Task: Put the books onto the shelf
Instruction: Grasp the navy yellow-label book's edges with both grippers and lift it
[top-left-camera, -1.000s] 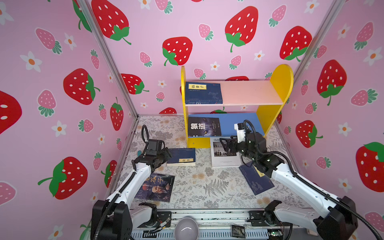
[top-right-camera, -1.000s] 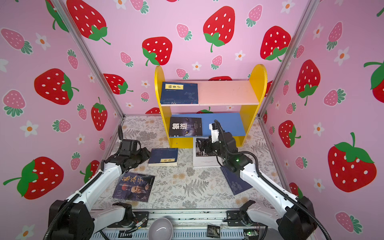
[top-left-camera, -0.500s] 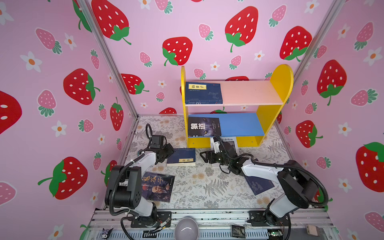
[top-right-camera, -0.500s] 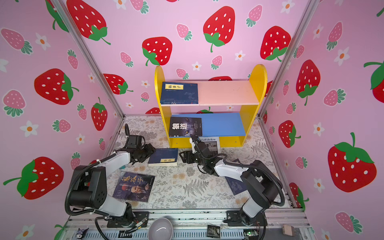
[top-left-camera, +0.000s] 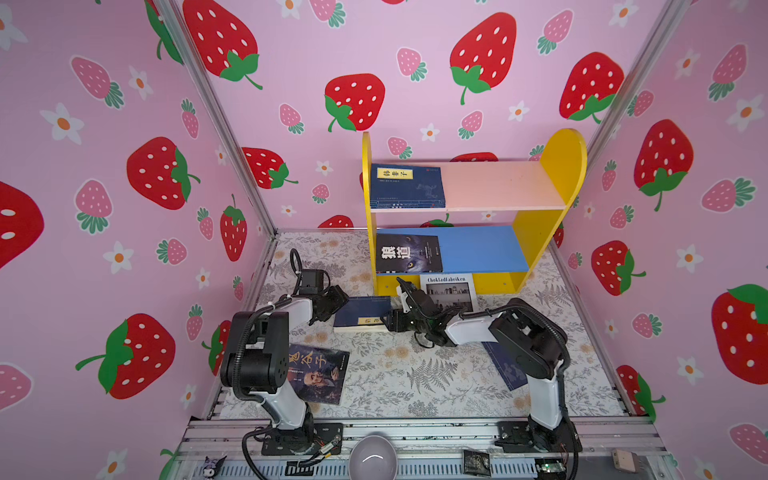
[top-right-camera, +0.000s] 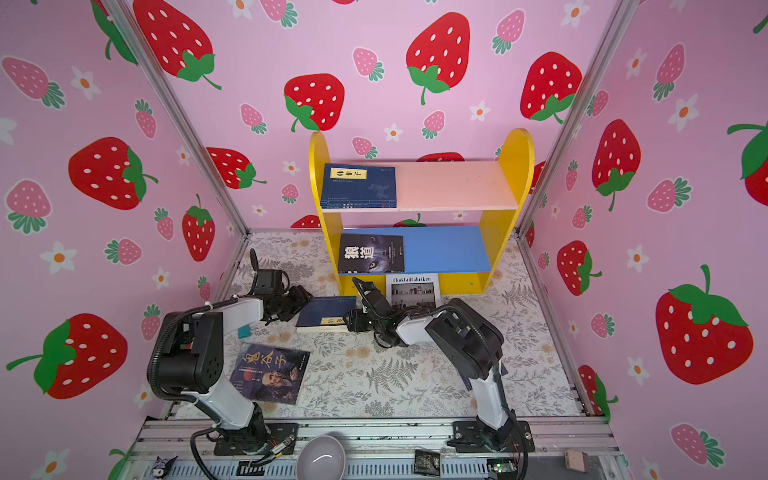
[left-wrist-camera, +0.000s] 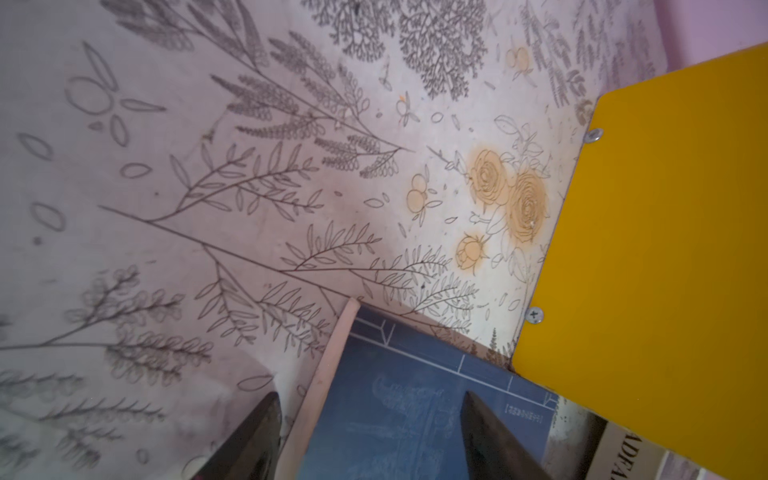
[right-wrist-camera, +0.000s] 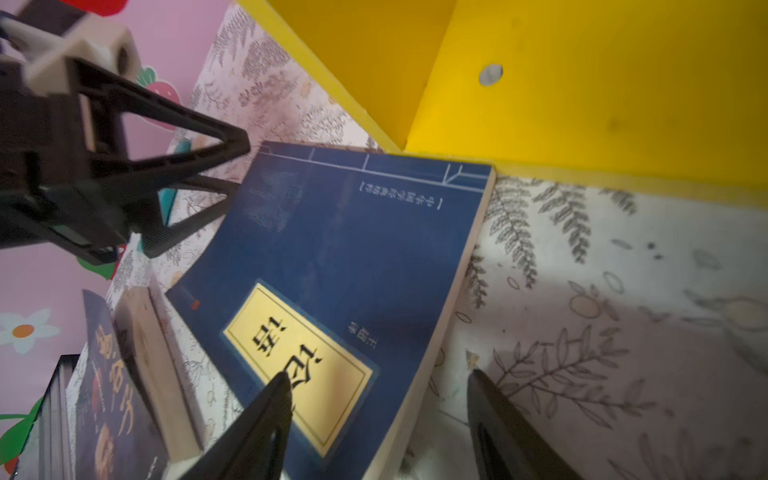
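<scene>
Strawberry-papered walls (top-left-camera: 124, 257) enclose a floral desk (top-left-camera: 436, 374). Towards its back edge, before the shelf (top-left-camera: 561, 166), lies a navy book (top-left-camera: 361, 309). The left gripper (left-wrist-camera: 370, 399) and right gripper (right-wrist-camera: 376, 373) each straddle an edge, jaws apart, gripping nothing. Uneven closing could skew it against the shelf's foot or the white book (top-left-camera: 451, 291) titled "Chokladfabriken".

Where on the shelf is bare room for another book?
Pink upper board: bare right of navy book. Blue lower board: bare right of wolf-eye book. Crowded: mat before the shelf, left gripper and right gripper flanking a second navy book beside Chokladfabriken.
</scene>
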